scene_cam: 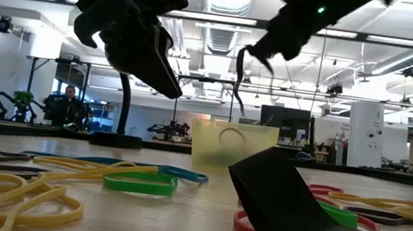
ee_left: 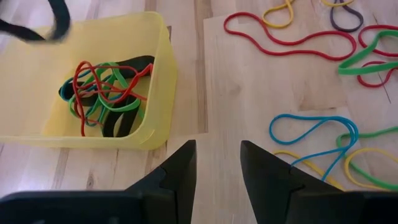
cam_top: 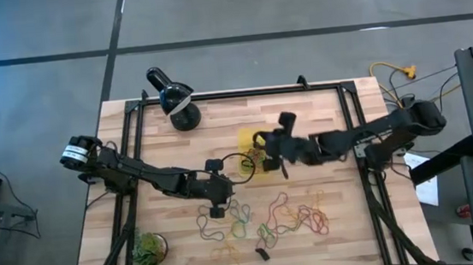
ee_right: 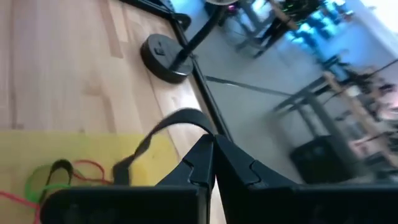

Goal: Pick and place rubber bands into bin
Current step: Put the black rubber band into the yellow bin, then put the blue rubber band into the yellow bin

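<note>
The yellow bin sits mid-table and holds red, green and black rubber bands. Many more rubber bands in red, yellow, green, blue and black lie loose on the wood toward the near edge. My right gripper hovers over the bin, shut on a black rubber band. My left gripper is open and empty. It hangs above bare wood between the bin and the loose bands. My right gripper pinches a black rubber band between its two shut fingers, at their tips. The rest of the loop arches out of the fingers and hangs slack below them. It is lifted clear, dangling just above the bin's open top.
A black domed lamp stands near the far edge and a small spiky green plant at the near left corner. Dark frame rails run along the table's sides. A wide black band lies close to the low camera.
</note>
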